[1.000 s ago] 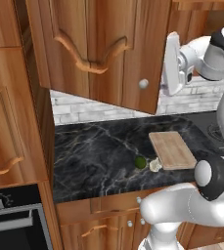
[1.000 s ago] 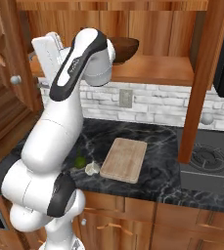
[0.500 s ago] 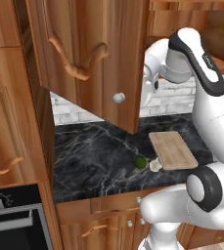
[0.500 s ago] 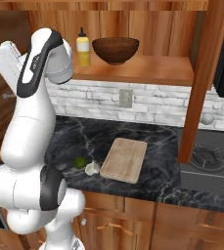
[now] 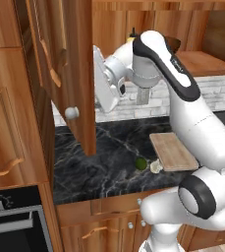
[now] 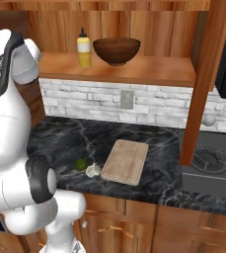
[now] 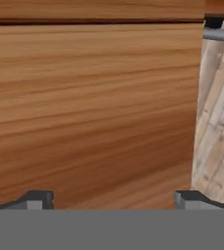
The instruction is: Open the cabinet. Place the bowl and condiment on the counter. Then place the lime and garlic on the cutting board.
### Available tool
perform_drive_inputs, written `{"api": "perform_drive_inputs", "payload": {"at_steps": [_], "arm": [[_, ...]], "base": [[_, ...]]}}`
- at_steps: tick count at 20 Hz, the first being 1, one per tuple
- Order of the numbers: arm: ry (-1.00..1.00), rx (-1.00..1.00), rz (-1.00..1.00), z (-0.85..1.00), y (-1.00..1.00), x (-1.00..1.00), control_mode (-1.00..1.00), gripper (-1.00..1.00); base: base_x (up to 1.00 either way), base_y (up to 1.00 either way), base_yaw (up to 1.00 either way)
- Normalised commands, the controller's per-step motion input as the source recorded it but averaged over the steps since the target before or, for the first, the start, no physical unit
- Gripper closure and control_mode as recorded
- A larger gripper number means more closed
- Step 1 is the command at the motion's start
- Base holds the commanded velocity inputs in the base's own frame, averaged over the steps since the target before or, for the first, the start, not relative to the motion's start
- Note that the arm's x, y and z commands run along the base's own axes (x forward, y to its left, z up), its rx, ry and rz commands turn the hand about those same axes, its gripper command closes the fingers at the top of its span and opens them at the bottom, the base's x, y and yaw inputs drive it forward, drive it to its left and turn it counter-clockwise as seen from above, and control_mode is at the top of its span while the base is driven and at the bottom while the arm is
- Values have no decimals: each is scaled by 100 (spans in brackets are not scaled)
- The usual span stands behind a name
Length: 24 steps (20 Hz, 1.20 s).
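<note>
The cabinet's left door point(image 5: 79, 74) stands swung out toward me, its round knob point(image 5: 71, 113) at the lower edge. My gripper point(image 5: 98, 81) is open, close against the door's inner face; in the hand view the wood point(image 7: 94, 107) spans the space between the spread fingertips point(image 7: 35, 197) of the gripper point(image 7: 113, 200). On the open shelf point(image 6: 134, 73) stand a dark brown bowl point(image 6: 117, 50) and a yellow condiment bottle point(image 6: 84, 48). A lime point(image 6: 80, 164) and a garlic bulb point(image 6: 93, 171) lie on the black counter point(image 6: 60, 141), just left of the wooden cutting board point(image 6: 126, 161).
The right cabinet door point(image 6: 206, 74) also hangs open, edge-on, with its knob point(image 6: 209, 120) over the counter's right part. A stove burner point(image 6: 210, 160) sits at the right. An oven point(image 5: 11, 221) is at the lower left. White brick backsplash point(image 6: 154, 106) runs behind.
The left door has swung further open, from facing me to nearly edge-on. My arm moved left with it, uncovering the bowl and bottle in the right base view. The jaws stayed open.
</note>
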Motion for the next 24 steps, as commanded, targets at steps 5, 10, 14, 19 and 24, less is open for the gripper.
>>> {"api": "perform_drive_inputs", "payload": {"at_steps": [5, 10, 14, 19, 24], "arm": [[-8, 5, -19, -12, -56, -3, -100, -100], [-31, 4, -6, -1, -96, 0, -100, -100], [-60, -25, -9, -1, -66, 23, -100, -100], [-72, -33, -11, 0, -45, 43, -100, -100], [-74, -32, -5, 1, -38, 59, -100, -100]], "base": [[0, 0, 0], [0, 0, 0], [0, 0, 0], [0, 0, 0], [0, 0, 0]]}}
